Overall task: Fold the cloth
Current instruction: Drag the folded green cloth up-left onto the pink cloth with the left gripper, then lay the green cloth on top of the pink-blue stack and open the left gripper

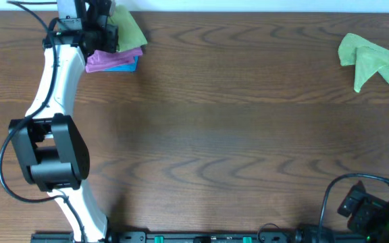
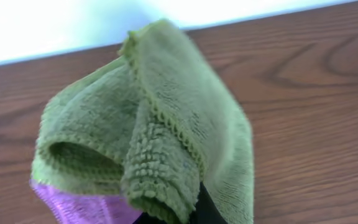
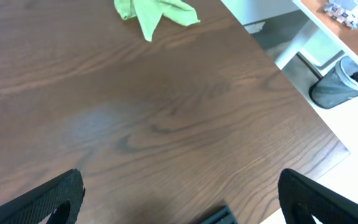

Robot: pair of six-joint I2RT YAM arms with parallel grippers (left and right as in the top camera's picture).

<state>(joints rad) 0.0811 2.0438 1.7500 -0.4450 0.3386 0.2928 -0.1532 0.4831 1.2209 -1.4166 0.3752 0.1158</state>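
Observation:
The cloth (image 1: 128, 30), lime-green terry, hangs bunched and doubled over at the table's far left. My left gripper (image 1: 105, 35) is shut on it, just above a purple cloth (image 1: 113, 59). In the left wrist view the cloth (image 2: 166, 118) fills the middle of the frame. It hides most of my left gripper (image 2: 188, 211), of which only the dark tips of both fingers peek out, and the purple cloth (image 2: 73, 205) shows under its lower left edge. My right gripper (image 3: 179, 196) stands open above bare wood at the near right, holding nothing.
A blue cloth (image 1: 123, 66) lies under the purple one. A second lime-green cloth (image 1: 373, 59), also visible from the right wrist (image 3: 157, 14), lies crumpled at the far right. The table's right edge (image 3: 291, 93) drops to a floor with a bin (image 3: 340, 87).

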